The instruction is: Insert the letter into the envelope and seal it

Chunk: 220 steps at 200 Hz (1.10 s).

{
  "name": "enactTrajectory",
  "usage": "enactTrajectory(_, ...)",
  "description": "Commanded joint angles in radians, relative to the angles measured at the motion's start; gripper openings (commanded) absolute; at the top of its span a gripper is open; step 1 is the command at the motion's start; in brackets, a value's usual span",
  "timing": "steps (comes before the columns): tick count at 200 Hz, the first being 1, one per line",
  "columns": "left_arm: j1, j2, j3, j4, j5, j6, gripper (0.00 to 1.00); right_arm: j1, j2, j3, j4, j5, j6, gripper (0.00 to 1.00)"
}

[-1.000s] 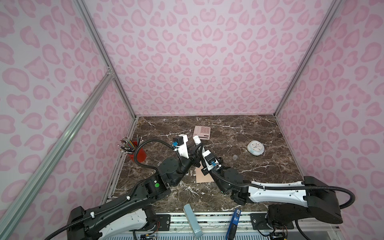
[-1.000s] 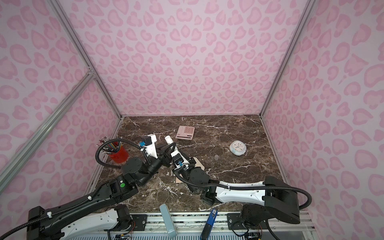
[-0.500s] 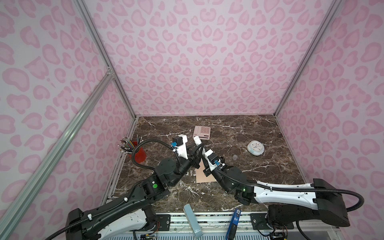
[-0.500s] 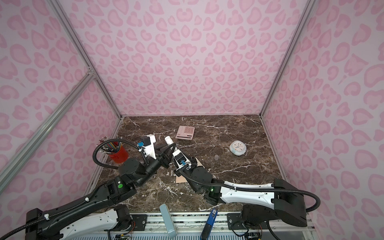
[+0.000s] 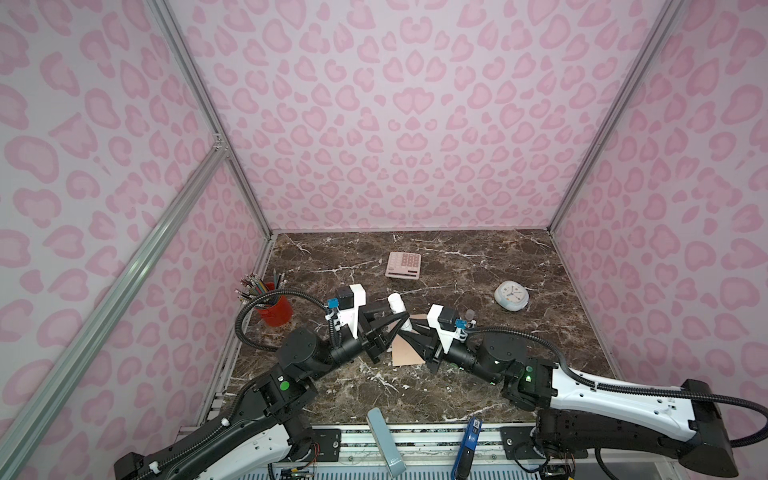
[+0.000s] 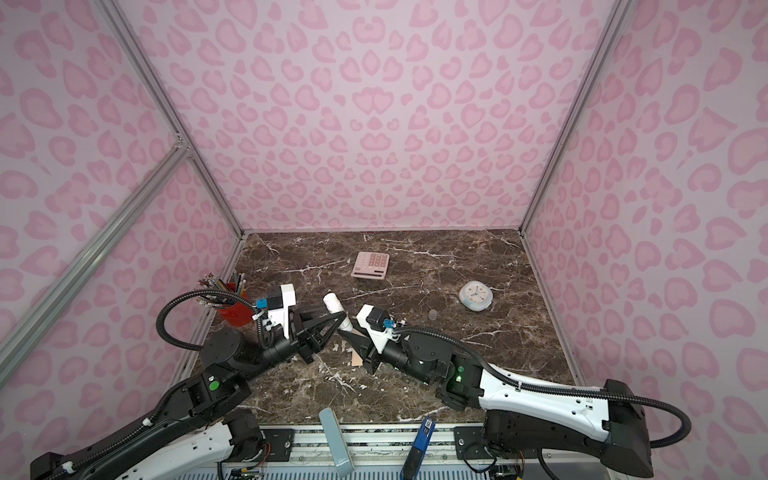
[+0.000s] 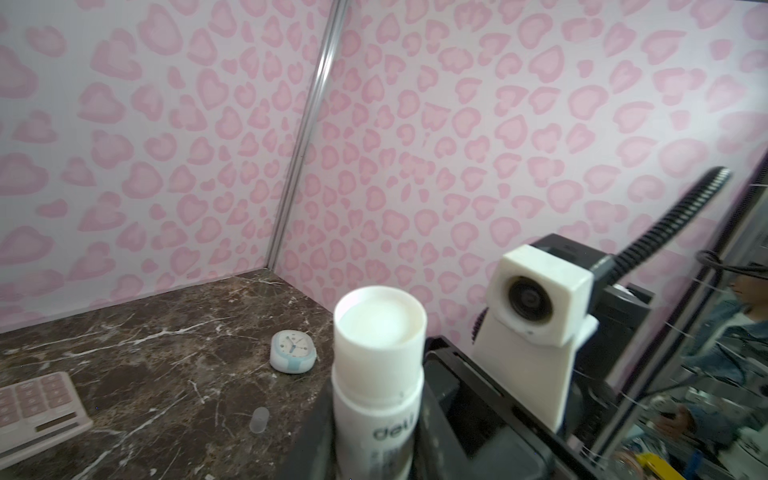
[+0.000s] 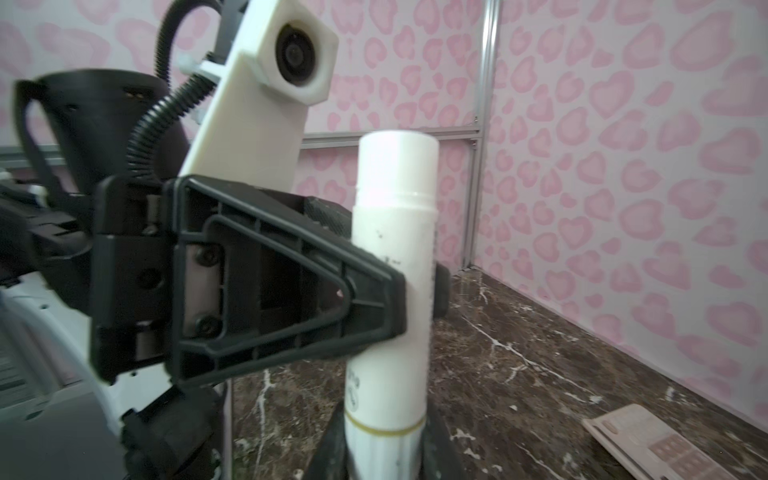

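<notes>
**Two grippers, one glue stick, over the envelope**

On the white glue stick (image 7: pixel 380 361) the word "deli" reads in grey; nothing else on it is sharp enough to read. That lettering shows only in the left wrist view, along with the tube's open top, white inside. The right wrist view adds a thin gold ring near the tube's base (image 8: pixel 395 249).

Only the top views show the peach-tan envelope (image 5: pixel 405 353) (image 6: pixel 356 358), flat on the marble table (image 5: pixel 457 395), directly beneath the raised tube.

Both arms stretch low from the front rail and meet nose to nose above the envelope. The left gripper (image 5: pixel 401 322) pinches the tube at mid-height. The right gripper (image 5: pixel 409 332) is clamped on its lower end.

A small clear cap (image 7: pixel 259 419) lies just right of the envelope. A pale clock (image 5: pixel 511 296) sits farther right, a pink calculator (image 5: pixel 403 264) behind the envelope toward the back wall.
</notes>
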Motion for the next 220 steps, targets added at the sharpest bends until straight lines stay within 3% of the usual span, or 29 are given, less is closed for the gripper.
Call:
enactTrajectory(1, -0.004, -0.029, -0.015, -0.06, 0.294, -0.054, 0.05, -0.017, -0.036, 0.011, -0.001, -0.206, 0.064, 0.1)
enactTrajectory(55, -0.004, -0.02, -0.034, -0.039, 0.374, -0.084, 0.04, -0.076, -0.055, 0.019, -0.045, -0.382, 0.149, 0.11)
enactTrajectory(69, -0.004, -0.02, -0.037, -0.04, 0.357, -0.078, 0.04, -0.086, -0.053, 0.021, -0.069, -0.38, 0.14, 0.16)
enactTrajectory(78, -0.004, -0.021, -0.033, -0.051, 0.332, -0.07, 0.04, -0.087, -0.057, 0.024, -0.093, -0.357, 0.121, 0.27)
enactTrajectory(88, -0.004, -0.025, -0.023, -0.081, 0.291, -0.053, 0.04, -0.086, -0.065, 0.022, -0.121, -0.311, 0.093, 0.32)
enactTrajectory(102, -0.004, -0.034, 0.002, -0.143, 0.179, -0.028, 0.04, -0.085, -0.086, 0.004, -0.15, -0.219, 0.037, 0.47)
enactTrajectory(126, -0.004, -0.048, 0.051, -0.243, -0.109, 0.008, 0.04, -0.085, -0.136, -0.073, -0.159, -0.031, -0.057, 0.58)
enactTrajectory(145, -0.004, -0.047, 0.076, -0.254, -0.302, 0.022, 0.04, -0.084, -0.159, -0.137, -0.116, 0.101, -0.102, 0.6)
enactTrajectory(167, -0.004, -0.029, 0.069, -0.184, -0.447, 0.023, 0.04, -0.063, -0.145, -0.184, -0.012, 0.189, -0.147, 0.61)
enactTrajectory(195, -0.007, 0.06, 0.064, -0.068, -0.549, 0.011, 0.04, 0.022, -0.059, -0.224, 0.227, 0.397, -0.256, 0.61)
enactTrajectory(220, -0.024, 0.154, 0.071, 0.034, -0.632, -0.028, 0.04, 0.058, 0.05, -0.222, 0.437, 0.515, -0.343, 0.62)
